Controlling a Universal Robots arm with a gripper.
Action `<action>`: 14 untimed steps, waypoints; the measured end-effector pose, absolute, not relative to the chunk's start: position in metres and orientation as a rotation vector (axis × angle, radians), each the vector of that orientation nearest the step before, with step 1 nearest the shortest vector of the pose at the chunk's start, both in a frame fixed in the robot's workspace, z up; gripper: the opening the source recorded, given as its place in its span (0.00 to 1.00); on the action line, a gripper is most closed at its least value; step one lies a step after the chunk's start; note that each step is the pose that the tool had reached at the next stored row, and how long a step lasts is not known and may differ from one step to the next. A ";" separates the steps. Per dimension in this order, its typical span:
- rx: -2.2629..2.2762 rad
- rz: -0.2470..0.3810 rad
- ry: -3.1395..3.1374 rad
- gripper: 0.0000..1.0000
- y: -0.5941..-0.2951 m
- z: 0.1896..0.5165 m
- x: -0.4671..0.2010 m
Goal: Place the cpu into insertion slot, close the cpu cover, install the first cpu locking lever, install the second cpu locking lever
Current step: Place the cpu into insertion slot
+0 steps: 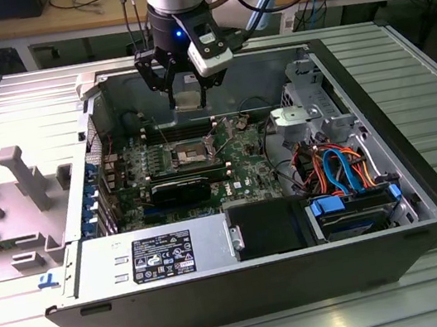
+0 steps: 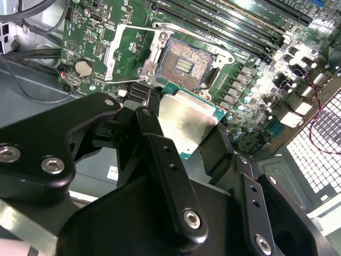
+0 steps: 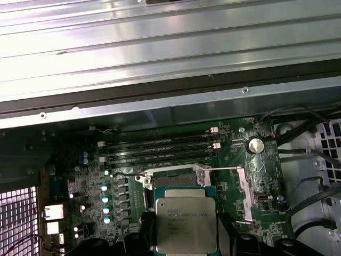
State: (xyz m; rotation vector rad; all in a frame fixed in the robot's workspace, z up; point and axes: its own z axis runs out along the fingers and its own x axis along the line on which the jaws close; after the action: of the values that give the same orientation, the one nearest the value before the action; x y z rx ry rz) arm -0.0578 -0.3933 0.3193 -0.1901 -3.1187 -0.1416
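— Gripper (image 1: 188, 97) first: what is it doing?

— Its two black fingers are clamped on the cpu (image 1: 189, 100), one on each opposite edge. In both wrist views the gripper (image 2: 186, 132) (image 3: 185, 237) carries the cpu (image 2: 184, 122) (image 3: 185, 224) flat, with the silver lid turned up towards the cameras.

— Why hold it by the edges?

— My guess is that this keeps the fingers off the underside and keeps the cpu level, so it can go down square.

— Where is it relative to the slot?

— Above it and apart, not seated. In the exterior view the cpu hangs high over the open computer case (image 1: 427, 204), with the slot (image 1: 190, 151) well below on the green board (image 2: 85, 37). In the second wrist view the slot (image 2: 184, 64) lies bare, its dark centre uncovered, just past the cpu's far edge.

— And the cover?

— The cover (image 2: 111, 58) is swung open to one side, its window cut-out showing the board beneath. It has to stand like that, I'd judge, or the cpu couldn't reach the slot. Nothing is closed or locked yet.

— Any writing?

— Several lines of dark print on the cpu's lid in the first wrist view, but I can't make out the words. A black label (image 1: 163, 257) with white marks sits on the grey power supply box at the case's near side, its print too small to tell. A round coin battery (image 2: 83, 67) sits beside the cover, and the long memory slots (image 3: 160, 146) lie beyond the socket.
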 end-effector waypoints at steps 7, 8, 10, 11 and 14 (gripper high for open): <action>-0.198 -0.142 -3.118 0.55 -0.393 0.319 -0.058; -0.200 -0.142 -3.118 0.55 -0.393 0.319 -0.058; -0.202 -0.142 -3.118 0.55 -0.393 0.319 -0.058; -0.204 -0.142 -3.118 0.55 -0.393 0.319 -0.058; -0.207 -0.142 -3.118 0.55 -0.393 0.319 -0.058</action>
State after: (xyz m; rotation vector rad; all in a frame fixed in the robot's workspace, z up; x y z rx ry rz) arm -0.0578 -0.3933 0.3193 -0.2073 -3.1182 -0.1417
